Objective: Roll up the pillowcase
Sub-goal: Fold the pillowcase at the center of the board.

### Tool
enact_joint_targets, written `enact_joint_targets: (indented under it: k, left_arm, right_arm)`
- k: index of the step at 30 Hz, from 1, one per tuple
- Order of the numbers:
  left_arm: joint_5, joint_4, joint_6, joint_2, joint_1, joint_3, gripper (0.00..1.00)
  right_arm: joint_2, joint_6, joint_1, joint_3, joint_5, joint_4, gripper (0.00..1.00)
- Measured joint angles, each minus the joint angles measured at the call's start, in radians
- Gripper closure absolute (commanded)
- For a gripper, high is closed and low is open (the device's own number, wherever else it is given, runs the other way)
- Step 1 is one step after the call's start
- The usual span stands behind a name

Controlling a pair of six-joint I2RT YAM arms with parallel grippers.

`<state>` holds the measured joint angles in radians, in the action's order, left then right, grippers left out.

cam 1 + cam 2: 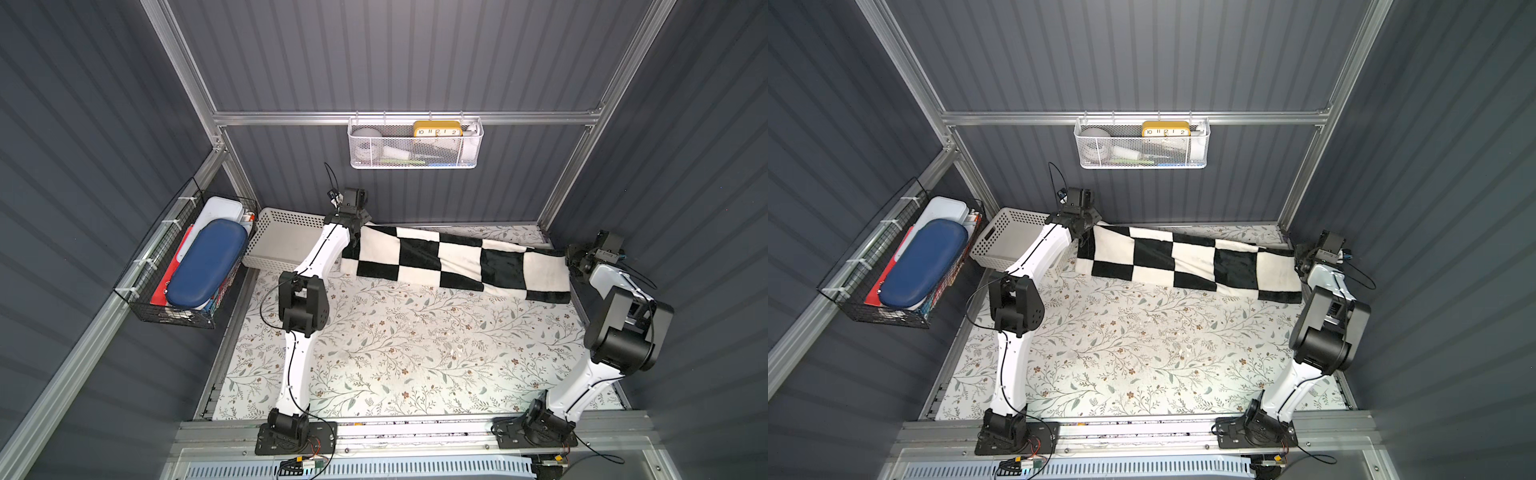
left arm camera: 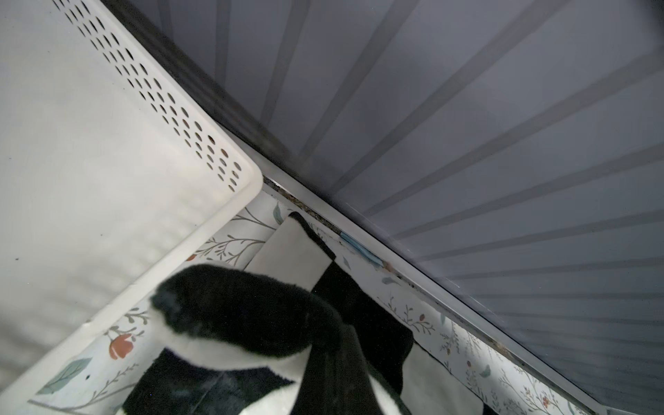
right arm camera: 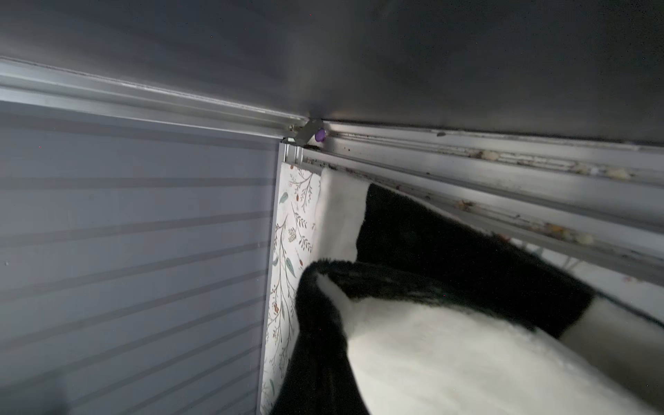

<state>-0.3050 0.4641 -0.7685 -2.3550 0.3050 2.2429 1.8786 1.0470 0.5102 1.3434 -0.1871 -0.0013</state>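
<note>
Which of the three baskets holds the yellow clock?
The white mesh basket hung on the back rail. The black wire basket holds a blue case; the perforated plastic basket sits on the table.

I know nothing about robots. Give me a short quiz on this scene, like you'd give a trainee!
1. True or false: the pillowcase lies inside the white basket.
2. Where is the yellow clock? A: on the pillowcase. B: in the mesh basket on the back wall. C: in the white basket.
3. What do the left claw and the right claw each grip?
Key: 1 false; 2 B; 3 an end of the pillowcase.
</note>
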Motion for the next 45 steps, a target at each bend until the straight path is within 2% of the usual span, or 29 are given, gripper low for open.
enact_joint_targets:
  k: [10, 17, 24, 33, 36, 38, 40, 41, 42, 43, 44, 45]
  left_arm:
    - [0.068, -0.053, 0.013, -0.187, -0.014, 0.143, 1.0]
    - [0.083, -0.121, 0.035, -0.198, -0.019, 0.185, 1.0]
    - [0.108, -0.202, 0.045, -0.257, -0.021, 0.245, 1.0]
    - [0.134, -0.251, 0.046, -0.323, -0.037, 0.245, 1.0]
    - [0.15, -0.264, 0.046, -0.333, -0.047, 0.245, 0.95]
    - [0.162, -0.277, 0.047, -0.335, -0.051, 0.245, 0.88]
    - [0.171, -0.293, 0.048, -0.336, -0.055, 0.245, 0.73]
    - [0.176, -0.308, 0.05, -0.336, -0.056, 0.246, 0.59]
    - [0.179, -0.325, 0.055, -0.336, -0.058, 0.246, 0.36]
    - [0.185, -0.343, 0.061, -0.337, -0.06, 0.246, 0.23]
    - [0.196, -0.366, 0.064, -0.339, -0.063, 0.246, 0.03]
    - [0.207, -0.388, 0.064, -0.341, -0.065, 0.248, 0.01]
  right_arm:
    - [0.192, 0.02, -0.034, 0.135, 0.036, 0.087, 1.0]
    - [0.249, 0.048, -0.049, 0.181, 0.061, 0.127, 1.0]
    - [0.354, 0.071, -0.073, 0.325, 0.069, 0.104, 1.0]
    - [0.384, 0.076, -0.082, 0.359, 0.084, 0.104, 1.0]
    - [0.4, 0.077, -0.086, 0.377, 0.092, 0.103, 1.0]
    - [0.403, 0.078, -0.089, 0.379, 0.099, 0.105, 1.0]
    - [0.404, 0.08, -0.09, 0.383, 0.103, 0.103, 1.0]
    - [0.406, 0.082, -0.09, 0.386, 0.105, 0.1, 0.98]
    - [0.407, 0.085, -0.09, 0.389, 0.109, 0.099, 0.89]
    - [0.409, 0.087, -0.092, 0.392, 0.112, 0.098, 0.86]
    - [0.412, 0.088, -0.092, 0.394, 0.113, 0.099, 0.78]
    - [0.415, 0.089, -0.093, 0.399, 0.115, 0.1, 0.68]
